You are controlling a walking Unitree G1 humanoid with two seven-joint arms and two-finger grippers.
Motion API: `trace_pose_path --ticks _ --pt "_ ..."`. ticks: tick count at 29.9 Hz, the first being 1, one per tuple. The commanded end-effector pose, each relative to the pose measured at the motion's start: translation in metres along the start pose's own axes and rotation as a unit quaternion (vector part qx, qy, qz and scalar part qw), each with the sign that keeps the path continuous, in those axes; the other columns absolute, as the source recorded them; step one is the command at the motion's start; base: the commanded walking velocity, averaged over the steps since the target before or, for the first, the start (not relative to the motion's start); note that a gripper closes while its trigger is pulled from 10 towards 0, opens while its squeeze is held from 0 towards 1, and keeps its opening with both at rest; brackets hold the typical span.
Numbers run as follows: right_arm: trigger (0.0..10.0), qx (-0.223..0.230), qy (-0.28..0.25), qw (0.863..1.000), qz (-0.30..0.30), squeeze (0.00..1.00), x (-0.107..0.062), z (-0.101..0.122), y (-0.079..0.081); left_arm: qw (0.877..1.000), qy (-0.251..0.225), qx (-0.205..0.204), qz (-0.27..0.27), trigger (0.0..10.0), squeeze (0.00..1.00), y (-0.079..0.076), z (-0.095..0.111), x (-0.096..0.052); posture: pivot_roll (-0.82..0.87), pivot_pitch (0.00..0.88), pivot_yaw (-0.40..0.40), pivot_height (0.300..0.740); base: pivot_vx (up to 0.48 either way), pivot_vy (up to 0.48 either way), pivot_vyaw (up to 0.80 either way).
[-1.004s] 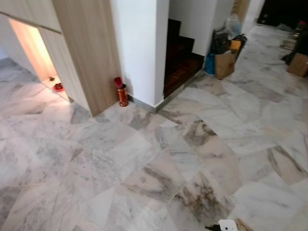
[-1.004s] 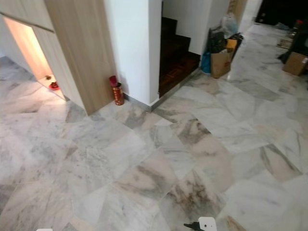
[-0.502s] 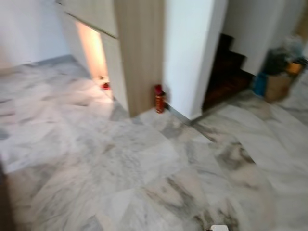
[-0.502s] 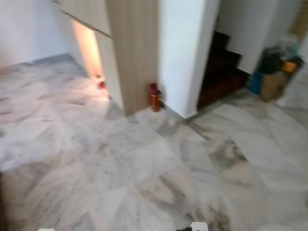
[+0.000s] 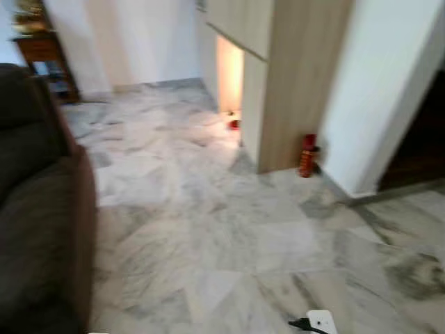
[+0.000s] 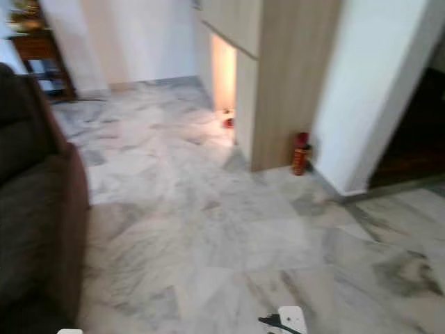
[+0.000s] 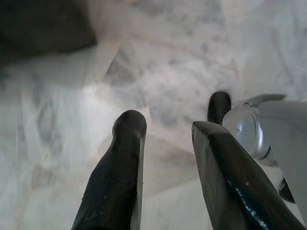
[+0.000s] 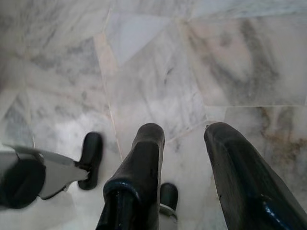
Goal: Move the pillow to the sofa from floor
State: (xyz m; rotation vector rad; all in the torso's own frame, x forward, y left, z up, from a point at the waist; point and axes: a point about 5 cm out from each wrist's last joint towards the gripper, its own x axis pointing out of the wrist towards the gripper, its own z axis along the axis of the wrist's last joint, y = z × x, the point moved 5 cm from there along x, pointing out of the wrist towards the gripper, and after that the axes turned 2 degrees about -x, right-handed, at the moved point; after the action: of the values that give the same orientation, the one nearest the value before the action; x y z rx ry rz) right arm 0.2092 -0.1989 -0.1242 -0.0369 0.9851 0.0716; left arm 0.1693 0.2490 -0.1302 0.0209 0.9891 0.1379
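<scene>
Head views: a dark brown sofa [image 5: 38, 209] stands at the left on marble floor [image 5: 208, 229]; a red canister [image 5: 307, 155] sits beside the wooden cabinet [image 5: 292, 83]. Wrist views: left gripper [image 7: 165, 132] and right gripper [image 8: 184, 134] hang over floor, jaws released, holding nothing.

Sofa [image 5: 38, 209] at left on the floor [image 5: 208, 236]; cabinet [image 5: 292, 76] ahead (canister [image 5: 307, 155] at its right foot).

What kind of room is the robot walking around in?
It looks like a living area or hallway in a home. There is a dark brown sofa on the robot's left, a shiny grey-veined marble tile floor, and a light wooden wall cabinet with a small red canister standing beside it.
</scene>
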Motion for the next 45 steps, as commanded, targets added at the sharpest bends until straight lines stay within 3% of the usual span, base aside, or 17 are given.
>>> trace_pose_path --ticks 1,5,9,12,15,19,27,35,45 --pt "10.0 -0.002 -0.005 1.0 0.009 0.0 0.002 0.004 0.008 1.0 0.003 0.012 0.001 10.0 0.0 0.004 0.003 0.0 -0.02 0.0 0.027 0.74 0.0 0.0 0.8" --pt "10.0 0.0 -0.004 1.0 0.008 0.0 0.001 0.002 0.008 1.0 0.002 0.011 0.001 10.0 0.0 0.004 0.003 0.0 -0.02 0.0 0.028 0.74 0.0 0.0 0.8" --pt "10.0 0.007 -0.003 1.0 0.001 0.0 -0.002 -0.003 -0.005 1.0 0.003 0.012 0.003 10.0 0.0 0.005 0.003 0.0 -0.02 0.0 0.03 0.74 0.0 0.0 0.8" --pt "10.0 0.02 -0.003 1.0 -0.002 0.0 -0.002 -0.002 -0.007 1.0 0.0 0.012 -0.002 10.0 0.0 -0.006 0.009 0.003 -0.02 0.0 0.028 0.74 0.0 0.0 0.8" --pt "10.0 0.053 -0.007 0.999 -0.002 0.0 -0.002 0.0 -0.007 1.0 -0.002 0.014 -0.004 10.0 0.0 -0.011 0.013 0.005 -0.02 0.0 0.03 0.74 0.0 0.0 0.42" --pt "10.0 0.061 -0.012 0.998 -0.002 0.0 0.0 0.002 -0.002 1.0 -0.003 0.012 -0.004 10.0 0.0 -0.013 0.015 0.005 -0.02 0.0 0.034 0.74 0.0 0.0 0.0" --pt "10.0 0.066 -0.005 0.998 0.004 0.0 -0.001 -0.005 0.003 1.0 0.002 0.001 -0.001 10.0 0.0 -0.014 0.015 0.006 -0.02 0.0 0.035 0.74 0.0 0.0 0.0" --pt "10.0 0.069 -0.007 0.998 0.007 0.0 -0.001 -0.008 0.006 1.0 0.004 0.004 -0.004 10.0 0.0 -0.016 0.015 0.006 -0.02 0.0 0.035 0.74 0.0 0.379 0.0" --pt "10.0 0.036 -0.016 0.999 0.003 0.0 0.001 0.003 0.009 1.0 0.004 0.002 -0.003 10.0 0.0 -0.016 0.014 0.006 -0.02 0.0 0.034 0.74 0.0 0.41 0.16"
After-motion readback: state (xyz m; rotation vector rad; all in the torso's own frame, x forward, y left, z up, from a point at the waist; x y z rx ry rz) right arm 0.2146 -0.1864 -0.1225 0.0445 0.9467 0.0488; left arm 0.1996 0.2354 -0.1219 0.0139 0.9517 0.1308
